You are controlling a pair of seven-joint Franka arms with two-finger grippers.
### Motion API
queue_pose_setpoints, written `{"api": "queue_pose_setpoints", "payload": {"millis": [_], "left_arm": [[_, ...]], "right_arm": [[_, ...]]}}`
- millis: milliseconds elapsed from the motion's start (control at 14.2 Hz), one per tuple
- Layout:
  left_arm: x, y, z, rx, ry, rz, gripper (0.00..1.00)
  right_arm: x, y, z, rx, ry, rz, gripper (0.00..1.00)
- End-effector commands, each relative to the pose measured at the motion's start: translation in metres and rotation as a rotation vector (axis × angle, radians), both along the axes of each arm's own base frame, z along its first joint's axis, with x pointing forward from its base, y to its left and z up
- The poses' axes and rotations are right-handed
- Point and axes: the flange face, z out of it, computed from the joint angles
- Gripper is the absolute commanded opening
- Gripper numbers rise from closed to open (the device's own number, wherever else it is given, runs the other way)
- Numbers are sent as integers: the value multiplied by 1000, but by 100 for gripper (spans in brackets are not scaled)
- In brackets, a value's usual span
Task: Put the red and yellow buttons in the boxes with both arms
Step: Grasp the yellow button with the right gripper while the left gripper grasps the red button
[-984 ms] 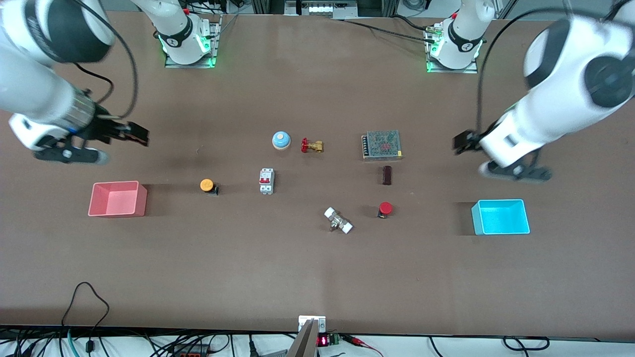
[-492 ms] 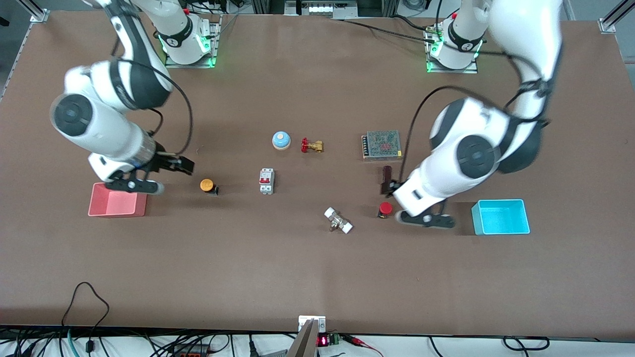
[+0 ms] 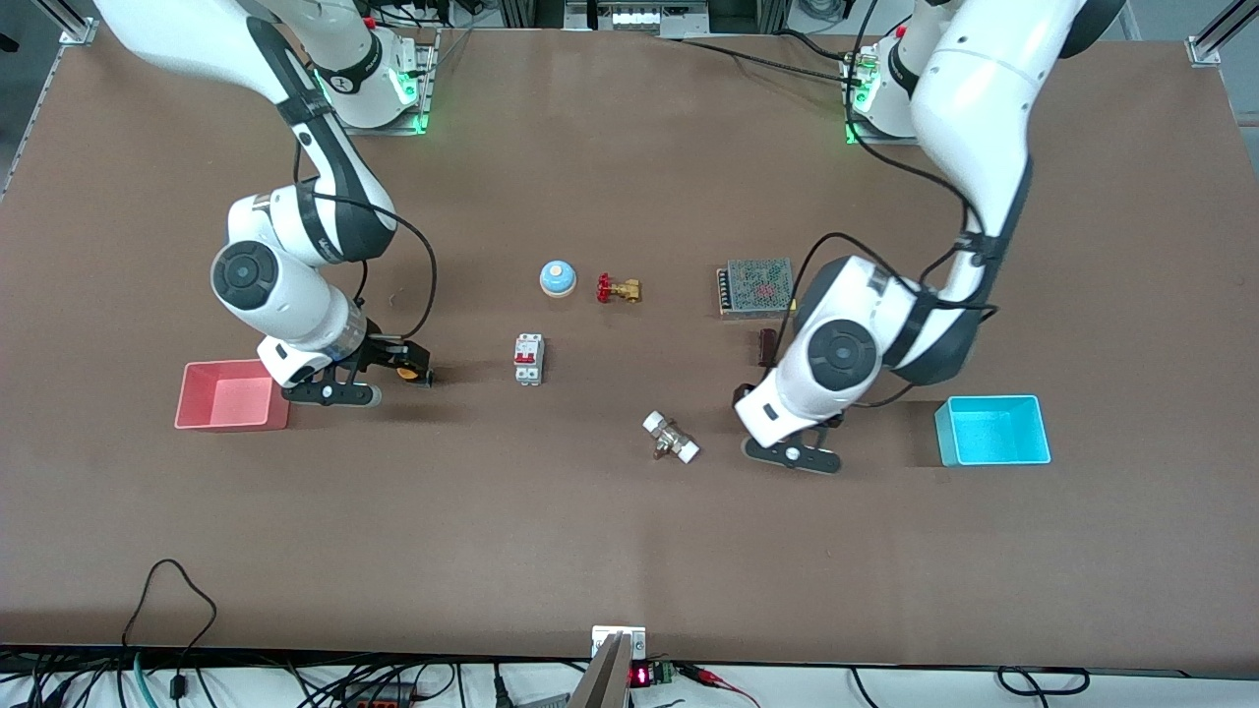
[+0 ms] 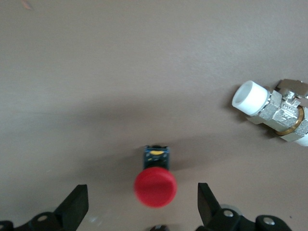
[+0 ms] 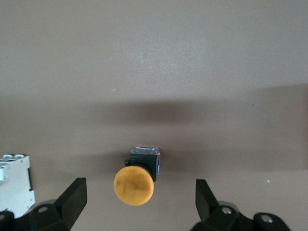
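The orange-yellow button stands on the table beside the pink-red box; part of it shows in the front view. My right gripper is open, still well above it, not touching the cap. The red button stands below the open fingers of my left gripper, also untouched. In the front view the left arm's hand hides it. The cyan-blue box stands toward the left arm's end of the table. Both boxes hold nothing.
A white breaker, a blue bell, a red-handled brass valve, a meshed power supply and a dark block lie mid-table. A white-capped fitting lies beside the red button.
Both arms have swung in from the table's ends and come down. The right gripper is now above the yellow button and the left gripper is above the red button.
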Motion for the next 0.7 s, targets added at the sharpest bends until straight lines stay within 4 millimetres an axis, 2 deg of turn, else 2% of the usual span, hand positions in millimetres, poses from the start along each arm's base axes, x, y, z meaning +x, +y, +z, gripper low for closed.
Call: {"api": "queue_pose_setpoints", "payload": {"millis": [0, 211, 281, 352, 492, 633], "left_arm": [[-11, 1, -20, -9, -55, -14, 100], [-18, 4, -36, -18, -66, -18, 99], [-18, 5, -40, -15, -61, -19, 93], [-18, 5, -41, -15, -60, -20, 84], [-17, 4, -39, -17, -65, -20, 54], [-16, 4, -38, -19, -67, -19, 35]], "right_arm": [[-2, 4, -13, -13, 2, 20, 100], [-4, 8, -26, -11, 16, 29, 100], [-4, 12, -29, -14, 5, 43, 100], [-5, 15, -34, -15, 6, 49, 100], [-6, 17, -40, -16, 11, 56, 100], [-5, 18, -47, -13, 9, 57, 100]]}}
